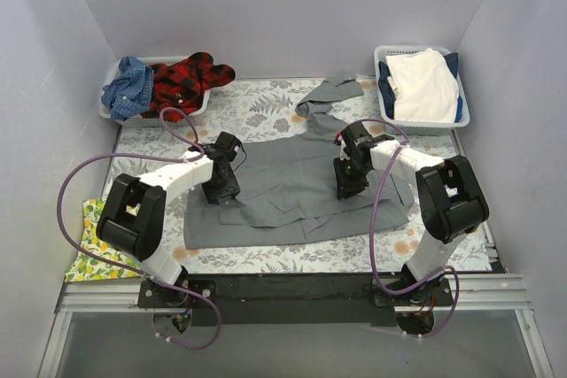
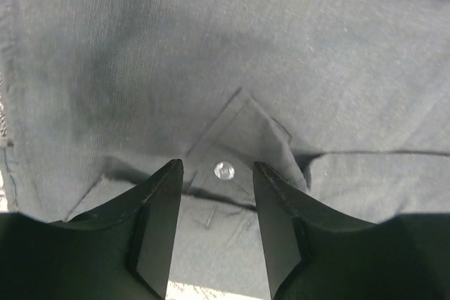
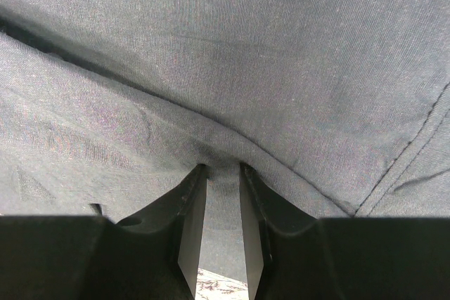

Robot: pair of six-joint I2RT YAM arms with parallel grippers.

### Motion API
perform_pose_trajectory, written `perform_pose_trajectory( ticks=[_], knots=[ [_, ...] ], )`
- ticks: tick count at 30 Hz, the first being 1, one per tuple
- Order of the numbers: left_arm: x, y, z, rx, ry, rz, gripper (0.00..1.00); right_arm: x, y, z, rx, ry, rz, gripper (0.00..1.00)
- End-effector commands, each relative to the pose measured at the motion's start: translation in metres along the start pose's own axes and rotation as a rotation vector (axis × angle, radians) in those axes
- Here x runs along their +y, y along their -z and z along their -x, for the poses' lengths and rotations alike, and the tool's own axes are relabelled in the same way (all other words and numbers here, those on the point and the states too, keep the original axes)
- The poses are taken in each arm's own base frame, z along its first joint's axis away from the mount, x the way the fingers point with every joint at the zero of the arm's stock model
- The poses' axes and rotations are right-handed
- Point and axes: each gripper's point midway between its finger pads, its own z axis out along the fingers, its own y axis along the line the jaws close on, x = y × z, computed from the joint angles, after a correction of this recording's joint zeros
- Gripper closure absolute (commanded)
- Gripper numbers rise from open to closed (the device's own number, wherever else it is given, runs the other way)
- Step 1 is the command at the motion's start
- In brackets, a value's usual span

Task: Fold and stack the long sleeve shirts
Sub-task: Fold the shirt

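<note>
grey shirt (image 1: 288, 185) is spread flat mid-frame on the fern-print cover (image 1: 257, 108), one sleeve trailing toward the upper centre, hem edge toward the left. left gripper (image 1: 223, 190) is down on the shirt's left part; in the left wrist view its fingers (image 2: 165, 194) stand apart either side of a pointed flap with a clear button (image 2: 224, 170), tips on the cloth. Can't tell whether it has actually pinched anything. right gripper (image 1: 345, 189) sits on the shirt's right part; in the right wrist view the jaws are nearly together, with a raised crease of grey cloth running straight into the gap, so it's clamped on a fold of the shirt. Other shirts: red-black plaid shirt (image 1: 188, 81) and blue checked shirt (image 1: 128, 86) are heaped in the white basket (image 1: 113, 112) at upper left, plaid spilling over the rim. A second basket (image 1: 423, 127) at upper right holds a white cloth (image 1: 425, 86) over something dark blue. lemon-print cloth (image 1: 89, 245) lies at the lower left edge, beside the left arm's base, apart from the grey shirt.
</note>
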Motion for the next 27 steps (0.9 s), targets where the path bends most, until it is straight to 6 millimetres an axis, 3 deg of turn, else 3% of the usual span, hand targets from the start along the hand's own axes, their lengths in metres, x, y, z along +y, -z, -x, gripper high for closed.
perform_pose_trajectory(
  ticks=[1, 9, 12, 15, 24, 27],
  knots=[
    [-0.005, -0.009, -0.001, 0.009, -0.026, -0.032, 0.58, -0.012, 0.003, 0.004, -0.002, -0.005, -0.059, 0.66],
    [-0.006, -0.027, -0.013, 0.073, -0.078, -0.019, 0.72, -0.012, 0.003, 0.005, -0.004, -0.006, -0.062, 0.66],
    [-0.002, -0.025, -0.012, 0.067, -0.077, -0.002, 0.89, -0.012, 0.002, 0.005, -0.003, -0.008, -0.064, 0.66],
    [-0.002, -0.011, -0.003, 0.037, -0.069, 0.001, 0.97, -0.013, 0.003, 0.005, -0.003, -0.009, -0.064, 0.66],
    [0.01, 0.037, 0.021, -0.048, -0.022, 0.026, 0.89, -0.011, -0.002, 0.006, 0.008, -0.017, -0.054, 0.66],
    [0.016, 0.036, 0.017, -0.042, -0.016, 0.041, 0.9, -0.01, -0.002, 0.008, 0.008, -0.017, -0.049, 0.66]
  ],
)
